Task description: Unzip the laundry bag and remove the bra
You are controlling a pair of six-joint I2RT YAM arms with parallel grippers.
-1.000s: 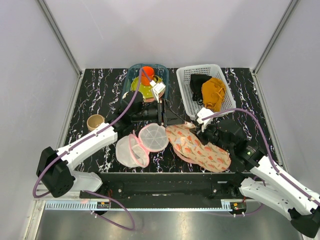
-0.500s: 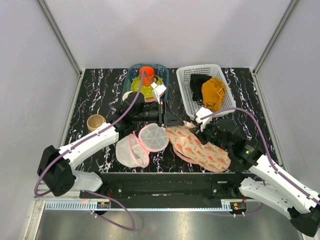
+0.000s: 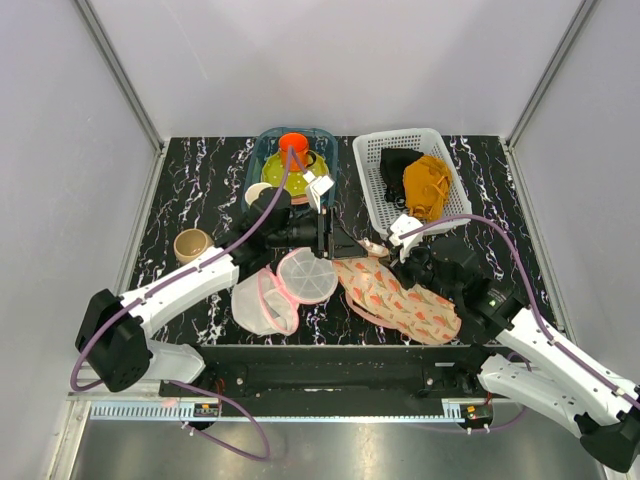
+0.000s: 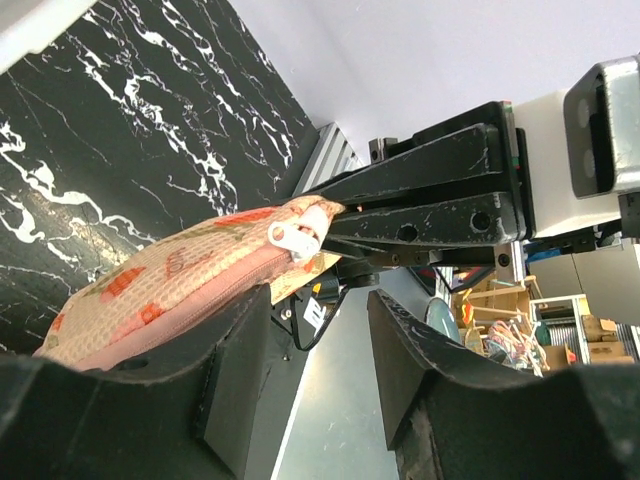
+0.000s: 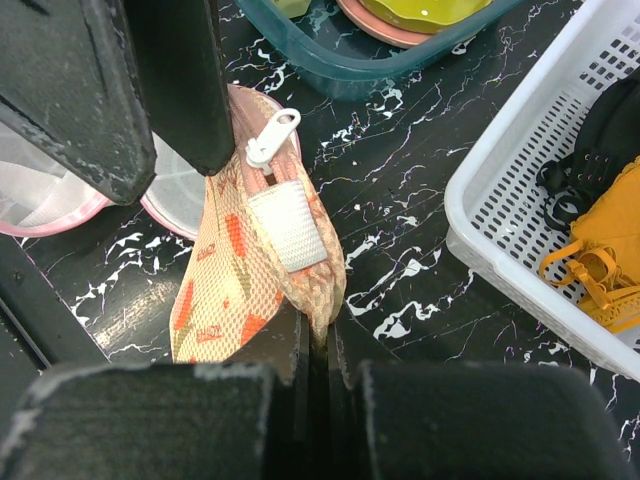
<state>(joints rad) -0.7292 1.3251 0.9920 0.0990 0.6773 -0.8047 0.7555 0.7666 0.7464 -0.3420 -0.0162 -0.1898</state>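
Observation:
The peach printed laundry bag (image 3: 405, 302) lies at the front middle of the table, zipped, and also shows in the right wrist view (image 5: 240, 290). My right gripper (image 5: 318, 335) is shut on the fabric edge at its far end and shows in the top view (image 3: 408, 256). The white zip pull (image 5: 272, 137) sticks out at that end, next to a white loop tab (image 5: 290, 228). My left gripper (image 4: 320, 360) is open and empty, just short of the zip pull (image 4: 297, 232), and shows in the top view (image 3: 347, 243). The bra is hidden.
A white basket (image 3: 372, 178) at the back right holds a black garment (image 3: 397, 163) and a mustard garment (image 3: 426, 186). A teal bin (image 3: 262, 150) with dishes stands behind the left gripper. A round white mesh pouch (image 3: 282, 287) lies open left of the bag. A tan cup (image 3: 190, 243) stands at the left.
My left gripper has shifted slightly at the bag's far end. My right gripper has stayed shut on the bag's edge. The bag has barely moved.

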